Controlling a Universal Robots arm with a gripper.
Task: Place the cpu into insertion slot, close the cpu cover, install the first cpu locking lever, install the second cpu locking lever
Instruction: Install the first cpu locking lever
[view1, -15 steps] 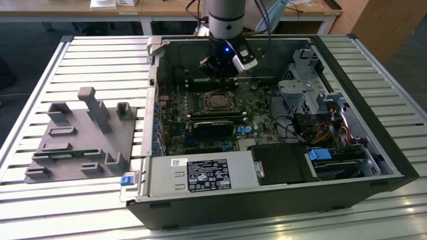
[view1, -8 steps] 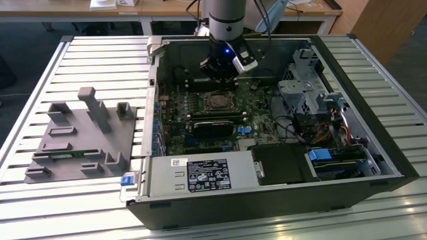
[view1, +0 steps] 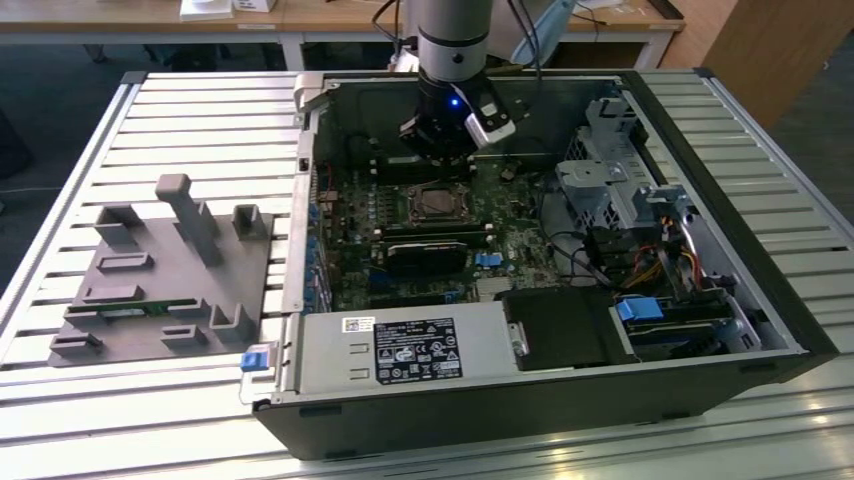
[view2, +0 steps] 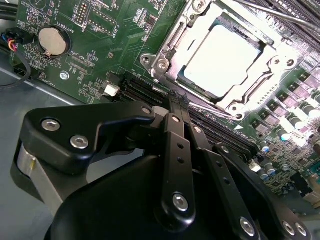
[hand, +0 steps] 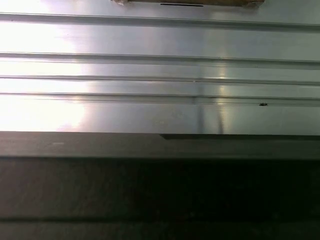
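In the second wrist view the cpu (view2: 222, 59), a pale silvery square, lies flat in the insertion slot (view1: 434, 203) on the green motherboard. The cpu cover (view2: 166, 49), a silver metal frame with a square window, lies down around it. A thin metal rod (view2: 265, 11) runs past the far side of the cover. My gripper (view2: 174, 98) hangs just beside the socket with its black fingers drawn together and nothing between them. In the exterior view the gripper (view1: 438, 158) is inside the open computer case, just behind the socket.
Long black memory slots (view1: 430, 235) lie in front of the socket. A labelled grey power supply (view1: 400, 350) and a drive cage (view1: 614, 180) crowd the case. A grey fixture plate (view1: 160, 280) stands on the slatted table (hand: 160, 75). A coin cell (view2: 52, 41) sits on the board.
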